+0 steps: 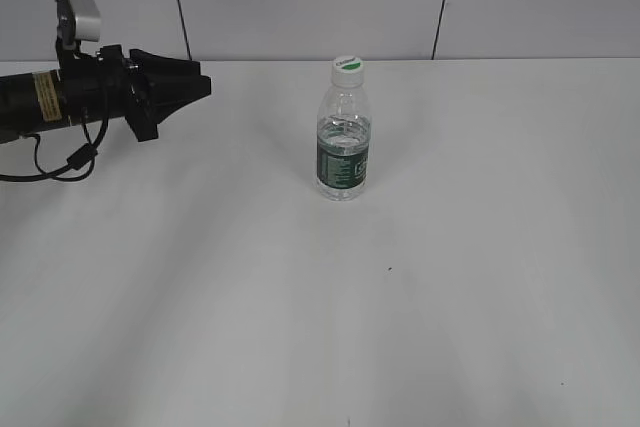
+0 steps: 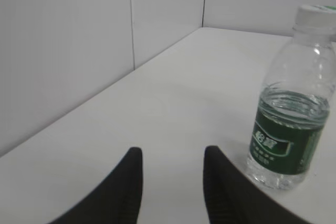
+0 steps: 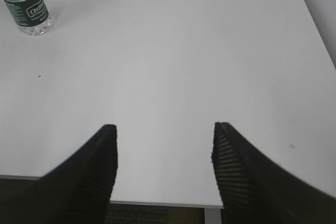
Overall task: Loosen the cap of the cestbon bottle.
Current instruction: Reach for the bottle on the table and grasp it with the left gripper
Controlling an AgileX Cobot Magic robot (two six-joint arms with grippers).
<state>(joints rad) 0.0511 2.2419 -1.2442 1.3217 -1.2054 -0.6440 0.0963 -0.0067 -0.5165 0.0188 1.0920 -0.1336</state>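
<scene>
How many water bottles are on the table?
1. The cestbon bottle stands upright near the middle of the white table, its cap on. No other bottle shows in any view.

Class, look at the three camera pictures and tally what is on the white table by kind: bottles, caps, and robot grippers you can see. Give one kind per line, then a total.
Bottles: 1, the clear water bottle with a green label.
Caps: 1, the white cap on the bottle.
Grippers: 2, the left gripper and the right gripper, both with jaws apart and empty.
Total: 4
</scene>
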